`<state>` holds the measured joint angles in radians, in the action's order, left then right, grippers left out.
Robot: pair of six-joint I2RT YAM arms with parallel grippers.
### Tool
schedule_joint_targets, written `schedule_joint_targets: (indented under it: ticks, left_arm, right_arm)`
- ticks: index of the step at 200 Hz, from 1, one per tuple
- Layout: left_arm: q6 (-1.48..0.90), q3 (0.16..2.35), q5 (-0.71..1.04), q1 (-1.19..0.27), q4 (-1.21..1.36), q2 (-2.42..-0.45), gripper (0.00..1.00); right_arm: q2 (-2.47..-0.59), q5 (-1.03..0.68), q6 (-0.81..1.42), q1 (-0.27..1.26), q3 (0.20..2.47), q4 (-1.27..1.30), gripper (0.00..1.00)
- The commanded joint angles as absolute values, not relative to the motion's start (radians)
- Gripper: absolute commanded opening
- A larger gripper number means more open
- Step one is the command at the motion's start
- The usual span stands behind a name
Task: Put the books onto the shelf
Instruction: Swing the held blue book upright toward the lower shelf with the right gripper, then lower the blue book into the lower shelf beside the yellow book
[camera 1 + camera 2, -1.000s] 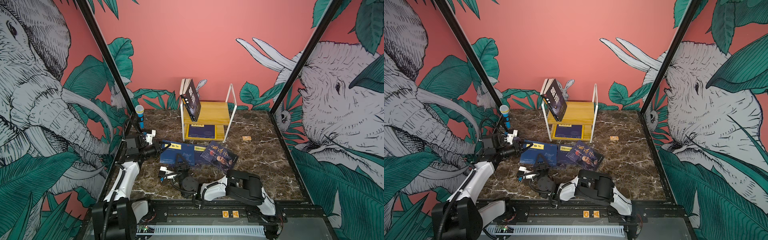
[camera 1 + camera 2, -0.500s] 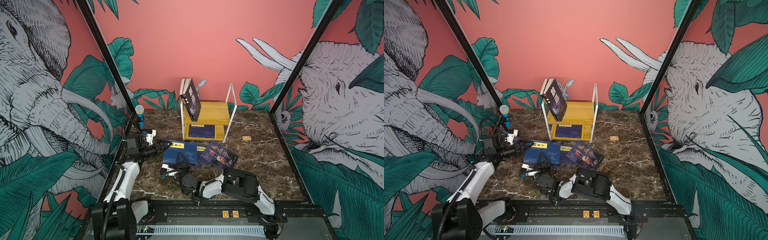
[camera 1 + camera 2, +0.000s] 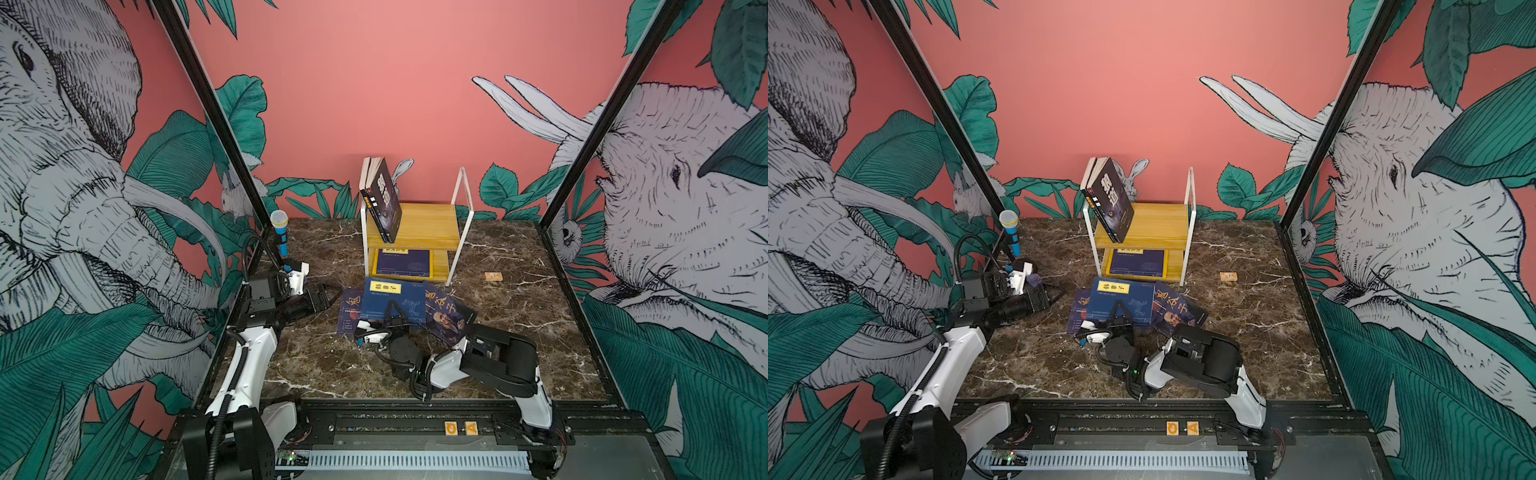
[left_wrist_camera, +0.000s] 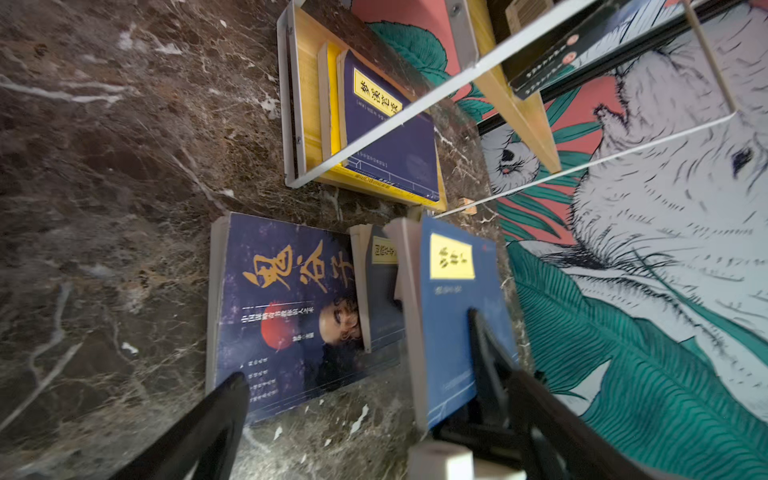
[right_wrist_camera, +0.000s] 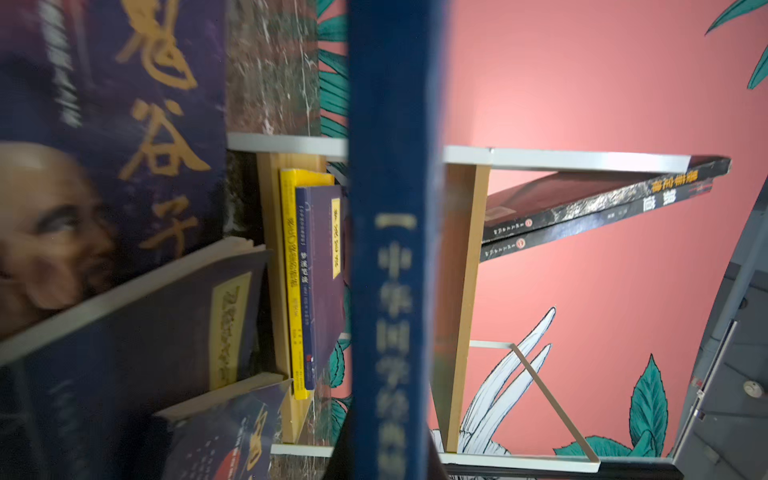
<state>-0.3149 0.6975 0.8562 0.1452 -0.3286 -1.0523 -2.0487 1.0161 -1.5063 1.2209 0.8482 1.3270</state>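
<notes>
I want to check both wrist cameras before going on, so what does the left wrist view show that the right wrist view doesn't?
Only the left wrist view: the blue book's front cover with its yellow label, and a small tan block past the shelf. Only the right wrist view: that book's lettered spine, close up. Both: the shelf, with a navy book on its lower board.
</notes>
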Motion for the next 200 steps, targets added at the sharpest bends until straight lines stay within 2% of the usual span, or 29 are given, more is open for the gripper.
schedule_joint_targets:
  ticks: [1, 44, 74, 200]
  left_arm:
    - [-0.226, 0.729, 0.824, 0.160, -0.392, -1.019, 0.99]
    - [-0.231, 0.725, 0.864, 0.162, -0.394, -1.003, 0.99]
    - [-0.221, 0.715, 0.875, 0.164, -0.383, -0.989, 0.99]
    - [-0.219, 0.732, 0.885, 0.150, -0.407, -0.984, 0.99]
  right_arm:
    - [-1.989, 0.973, -1.543, 1.188, 0.848, 1.413, 0.00]
    - [-1.997, 0.875, -1.522, 1.094, 0.872, 1.378, 0.00]
    - [-1.973, 0.778, -1.416, 1.040, 0.876, 1.233, 0.00]
    - [-2.091, 0.651, -1.340, 0.888, 1.071, 1.063, 0.00]
